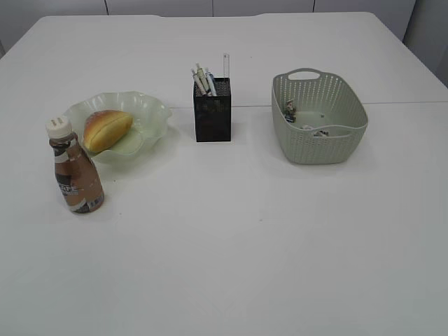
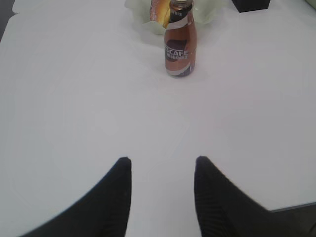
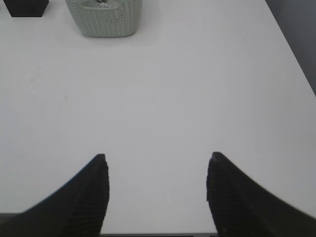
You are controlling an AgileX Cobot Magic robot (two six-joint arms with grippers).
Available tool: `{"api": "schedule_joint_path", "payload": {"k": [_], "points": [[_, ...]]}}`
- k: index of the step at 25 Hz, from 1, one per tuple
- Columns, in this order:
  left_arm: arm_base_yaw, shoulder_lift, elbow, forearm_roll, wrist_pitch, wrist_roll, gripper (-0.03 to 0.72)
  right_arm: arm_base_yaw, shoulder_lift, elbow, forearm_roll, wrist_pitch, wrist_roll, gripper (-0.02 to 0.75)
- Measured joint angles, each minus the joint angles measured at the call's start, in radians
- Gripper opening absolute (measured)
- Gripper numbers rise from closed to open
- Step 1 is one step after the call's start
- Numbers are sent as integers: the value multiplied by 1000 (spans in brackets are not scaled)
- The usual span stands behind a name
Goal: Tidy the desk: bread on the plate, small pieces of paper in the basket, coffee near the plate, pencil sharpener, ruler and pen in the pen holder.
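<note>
The bread (image 1: 106, 129) lies on the pale green plate (image 1: 150, 112) at the left. Just in front of the plate stands the coffee (image 1: 75, 168), upright, also in the left wrist view as the coffee (image 2: 180, 44). The black pen holder (image 1: 213, 115) in the middle holds pens (image 1: 203, 80) and the clear ruler (image 1: 225, 66); no pencil sharpener shows. Small pieces of paper (image 1: 311, 128) lie inside the basket (image 1: 318, 143). My left gripper (image 2: 163, 160) is open over bare table, well short of the coffee. My right gripper (image 3: 157, 157) is open and empty, far from the basket (image 3: 103, 19).
The white table's right edge (image 3: 291, 49) shows at the upper right of the right wrist view. A corner of the pen holder (image 3: 24, 7) shows at the top left of the right wrist view. Neither arm appears in the exterior view.
</note>
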Motion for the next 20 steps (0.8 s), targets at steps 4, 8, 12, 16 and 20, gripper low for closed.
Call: {"api": "schedule_joint_path", "payload": {"k": [4,8,12,16,20], "points": [[0,0,0,2,0,0,307,0,0,0,0,0,0,490],[0,0,0,2,0,0,307,0,0,0,0,0,0,490],[0,0,0,2,0,0,307,0,0,0,0,0,0,490],[0,0,0,2,0,0,307,0,0,0,-2,0,0,490],[0,0,0,2,0,0,323,0,0,0,-2,0,0,490]]}}
